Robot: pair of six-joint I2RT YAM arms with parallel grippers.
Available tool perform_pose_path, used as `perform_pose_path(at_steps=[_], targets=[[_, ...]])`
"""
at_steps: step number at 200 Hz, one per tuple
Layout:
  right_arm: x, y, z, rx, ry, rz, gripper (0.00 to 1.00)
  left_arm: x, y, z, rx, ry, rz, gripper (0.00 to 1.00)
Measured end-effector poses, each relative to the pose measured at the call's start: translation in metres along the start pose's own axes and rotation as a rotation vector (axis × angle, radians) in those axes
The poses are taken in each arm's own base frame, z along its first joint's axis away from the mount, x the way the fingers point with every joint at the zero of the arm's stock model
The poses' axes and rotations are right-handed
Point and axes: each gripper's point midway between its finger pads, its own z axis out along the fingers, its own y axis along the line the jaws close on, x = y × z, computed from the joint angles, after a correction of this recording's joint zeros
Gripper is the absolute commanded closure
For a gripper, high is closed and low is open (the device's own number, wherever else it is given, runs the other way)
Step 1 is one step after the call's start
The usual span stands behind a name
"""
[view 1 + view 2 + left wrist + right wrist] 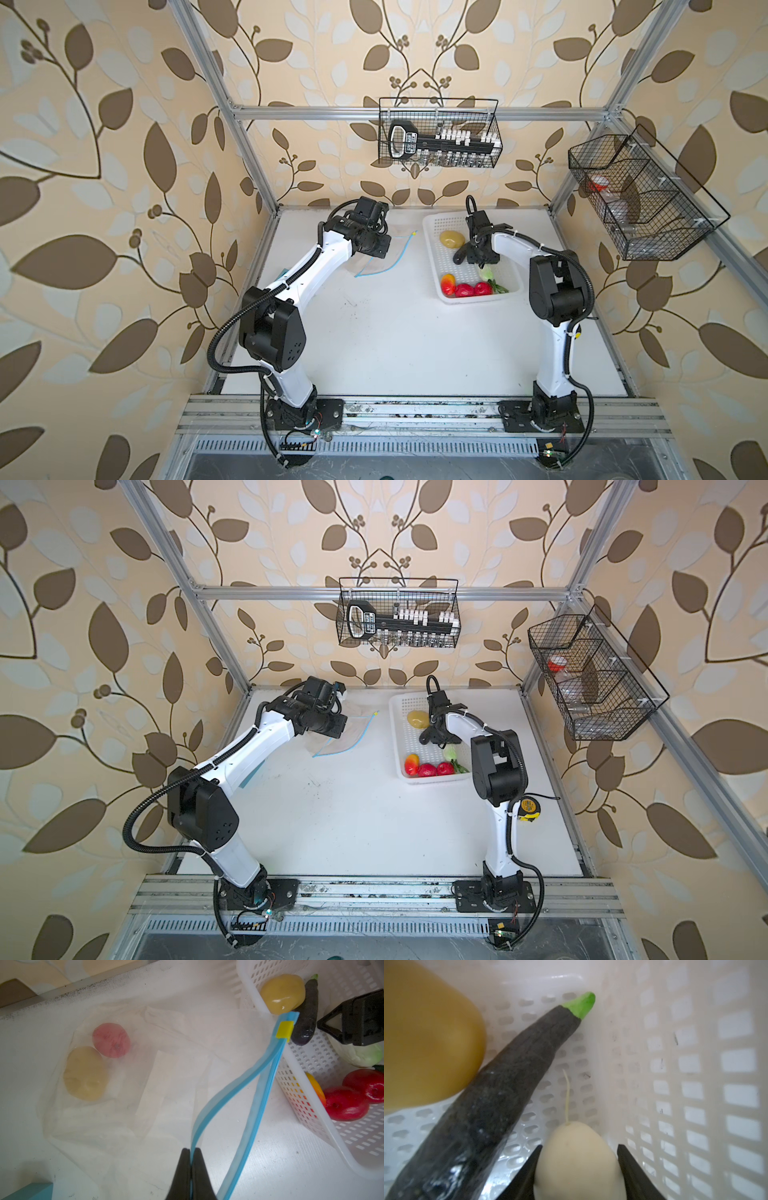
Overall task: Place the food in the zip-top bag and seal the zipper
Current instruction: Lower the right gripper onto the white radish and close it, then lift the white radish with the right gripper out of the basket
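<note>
**Left arm holds the bag mouth open; right jaws bracket the cabbage**

- Left gripper (190,1150): fingers pressed fully together on one lip of the zipper (216,1097). That lip is lifted clear of the other lip, so the mouth gapes. The yellow slider (284,1029) sits at the strip's far end.
- Zip-top bag (386,253): lies on the white table (395,340), just above centre in both top views and left of the white basket (449,264), with its mouth facing the basket.
- Inside the bag, touching each other: one potato (85,1073) and one red tomato (111,1040).
- Right gripper (578,1146): down inside the basket, jaws partway apart, one on each side of the cabbage (577,1157) at its white end and close against it. I cannot tell whether they actually press on it.
- In the basket:
  - The second potato (452,239) is at the upper left, with the eggplant (500,1093) leaning against it.
  - Along the lower edge are the mango (447,284), two red tomatoes (464,290) and a green leaf (498,286).
</note>
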Motion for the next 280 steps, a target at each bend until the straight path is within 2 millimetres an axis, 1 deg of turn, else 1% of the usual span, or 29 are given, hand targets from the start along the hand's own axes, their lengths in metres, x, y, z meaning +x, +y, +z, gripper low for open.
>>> perform_pose_path(at_steps=[16, 66, 100, 131, 152, 171, 207, 229, 255, 280], targets=[[-0.001, -0.003, -0.008, -0.035, -0.016, 0.02, 0.69, 0.0, -0.002, 0.0, 0.008, 0.0, -0.006, 1.0], [-0.022, -0.017, -0.046, -0.139, -0.141, 0.118, 0.72, 0.0, -0.002, 0.0, 0.011, 0.0, -0.021, 1.0], [-0.035, -0.011, -0.065, -0.227, -0.219, 0.149, 0.73, 0.0, -0.002, 0.0, 0.011, 0.0, -0.024, 1.0], [-0.044, -0.004, -0.073, -0.286, -0.255, 0.173, 0.75, 0.0, -0.004, 0.0, 0.022, 0.0, -0.025, 1.0], [-0.044, -0.005, -0.077, -0.313, -0.276, 0.198, 0.76, 0.0, -0.005, 0.0, 0.03, 0.001, -0.028, 1.0], [-0.046, -0.006, -0.086, -0.34, -0.305, 0.227, 0.77, 0.0, -0.006, 0.0, 0.035, 0.001, -0.029, 1.0], [-0.058, -0.008, -0.109, -0.384, -0.382, 0.27, 0.77, 0.001, -0.01, 0.0, 0.057, 0.005, -0.028, 1.0], [-0.064, -0.008, -0.119, -0.408, -0.42, 0.289, 0.77, 0.001, -0.01, 0.001, 0.058, 0.011, -0.028, 1.0], [-0.063, -0.009, -0.128, -0.427, -0.445, 0.305, 0.77, -0.004, -0.011, 0.0, 0.059, 0.01, -0.028, 1.0], [-0.066, -0.008, -0.144, -0.445, -0.478, 0.313, 0.77, -0.009, -0.011, 0.001, 0.061, 0.01, -0.029, 1.0]])
